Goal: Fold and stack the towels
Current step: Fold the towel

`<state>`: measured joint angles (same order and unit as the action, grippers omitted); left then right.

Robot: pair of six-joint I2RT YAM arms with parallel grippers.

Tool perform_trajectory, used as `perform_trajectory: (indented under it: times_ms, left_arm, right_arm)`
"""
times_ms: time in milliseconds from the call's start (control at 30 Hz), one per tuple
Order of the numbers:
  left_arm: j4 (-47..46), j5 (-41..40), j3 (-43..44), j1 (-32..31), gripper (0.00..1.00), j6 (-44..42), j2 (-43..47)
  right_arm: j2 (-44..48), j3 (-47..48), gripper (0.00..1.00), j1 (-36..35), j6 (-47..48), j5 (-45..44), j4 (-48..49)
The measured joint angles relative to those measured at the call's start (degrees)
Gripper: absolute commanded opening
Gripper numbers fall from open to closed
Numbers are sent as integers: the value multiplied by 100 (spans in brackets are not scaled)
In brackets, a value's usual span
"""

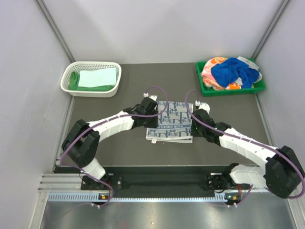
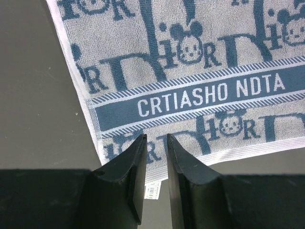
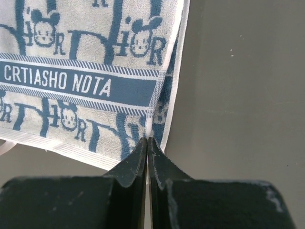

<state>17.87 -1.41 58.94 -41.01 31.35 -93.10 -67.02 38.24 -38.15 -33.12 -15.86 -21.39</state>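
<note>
A white towel printed in grey-blue [image 1: 170, 125] lies flat on the dark table between my two arms. My left gripper [image 1: 153, 116] hovers at the towel's left side. In the left wrist view its jaws [image 2: 156, 137] stand a little apart over the towel's [image 2: 190, 57] near corner, with nothing between them and a small label showing in the gap. My right gripper [image 1: 193, 116] is at the towel's right edge. In the right wrist view the right gripper [image 3: 147, 139] is shut, pinching a raised ridge of that towel's [image 3: 86, 57] edge.
A white mesh basket [image 1: 67, 76] at the back left holds a folded pale mint towel [image 1: 97, 76] on a bright green one [image 1: 74, 81]. A green tray [image 1: 205, 88] at the back right holds a crumpled blue towel [image 1: 233, 71] and an orange-pink print one [image 1: 212, 71].
</note>
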Motion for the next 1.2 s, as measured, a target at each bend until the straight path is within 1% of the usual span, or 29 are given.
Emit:
perform_trajectory:
  times_ms: [100,233,300,333,433,467,600,733,933,1100,1200]
  left_arm:
    - [0,0,0,0,29,0,-2]
    - [0,0,0,0,29,2,-11]
    - [-2,0,2,0,29,2,-28]
    - [-2,0,2,0,29,2,-46]
    - [-7,2,11,0,29,2,-149]
    - [-11,2,11,0,29,2,-195]
    - [-24,24,11,0,28,17,-409]
    - [-20,-20,11,0,28,133,-579]
    - [20,-404,-72,0,24,522,-645]
    - [-107,-621,-356,4,24,828,-435]
    - [-42,-726,-636,17,22,942,-157]
  right_arm:
    - [-48,-57,1,0,0,0,9]
    - [-260,-227,3,2,-7,11,131]
    - [-332,-319,11,2,-17,11,140]
    - [-358,-352,19,2,-24,4,136]
    - [-358,-374,27,2,-11,-26,122]
    - [-358,-372,32,2,-4,-39,129]
    - [-376,-286,36,17,44,-136,72]
    - [-695,155,36,208,225,-225,105]
    - [-1757,1182,34,715,597,-151,378]
    - [-2531,1945,33,761,752,61,601]
    - [-2796,2100,32,664,763,120,697]
